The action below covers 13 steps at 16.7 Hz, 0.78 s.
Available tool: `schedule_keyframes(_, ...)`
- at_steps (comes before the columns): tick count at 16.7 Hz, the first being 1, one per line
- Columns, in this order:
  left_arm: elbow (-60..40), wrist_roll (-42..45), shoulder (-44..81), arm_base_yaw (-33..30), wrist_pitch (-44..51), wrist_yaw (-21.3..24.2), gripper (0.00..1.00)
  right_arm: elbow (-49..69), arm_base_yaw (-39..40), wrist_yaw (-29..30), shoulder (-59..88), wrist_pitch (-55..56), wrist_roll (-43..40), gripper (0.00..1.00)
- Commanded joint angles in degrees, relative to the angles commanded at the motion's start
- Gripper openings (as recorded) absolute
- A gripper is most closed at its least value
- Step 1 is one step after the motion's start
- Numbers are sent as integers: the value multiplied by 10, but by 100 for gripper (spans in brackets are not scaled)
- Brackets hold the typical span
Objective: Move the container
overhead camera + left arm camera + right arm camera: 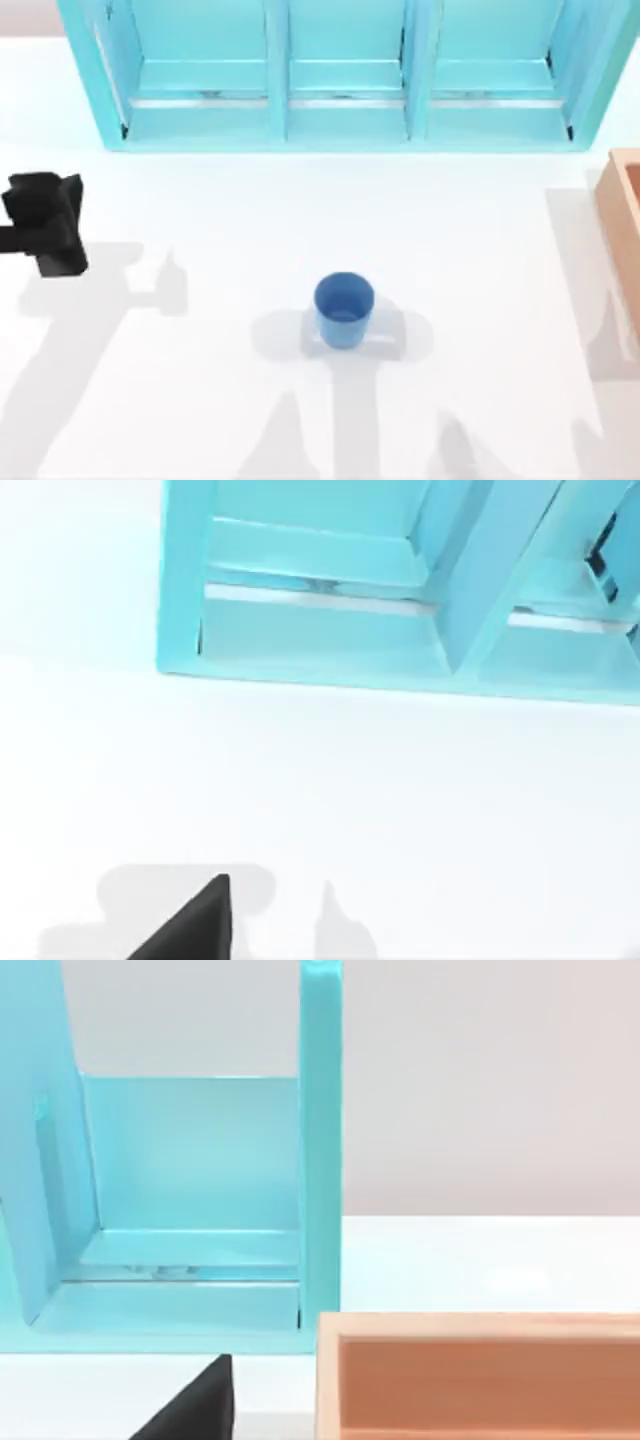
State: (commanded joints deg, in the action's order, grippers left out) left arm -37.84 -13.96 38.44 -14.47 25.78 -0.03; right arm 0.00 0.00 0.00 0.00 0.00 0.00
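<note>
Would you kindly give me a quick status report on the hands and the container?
Left hand parked at table's left edge. Blue container upright mid-table, untouched. Turquoise shelf unit behind, wooden box at right edge, both well apart from it.

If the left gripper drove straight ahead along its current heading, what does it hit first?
Judging by the left wrist view, bare table, then probably the turquoise shelf unit, near its left end. Depth is unclear. The left gripper sits at the table's left; the blue cup lies off that line.

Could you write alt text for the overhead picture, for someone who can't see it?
A small blue cup stands upright and alone near the middle of a white table. A big turquoise shelf unit runs along the far edge, a tan wooden box sits at the right edge, and the black left arm waits at the left edge.
</note>
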Motion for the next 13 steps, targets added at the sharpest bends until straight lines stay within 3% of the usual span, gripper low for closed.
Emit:
schedule_keyframes(7,-403,-147,453,-151,280,5,100,0,0,0,0,0,0,100)
schedule_keyframes(13,-687,-250,750,-258,473,7,100,0,0,0,0,0,0,100)
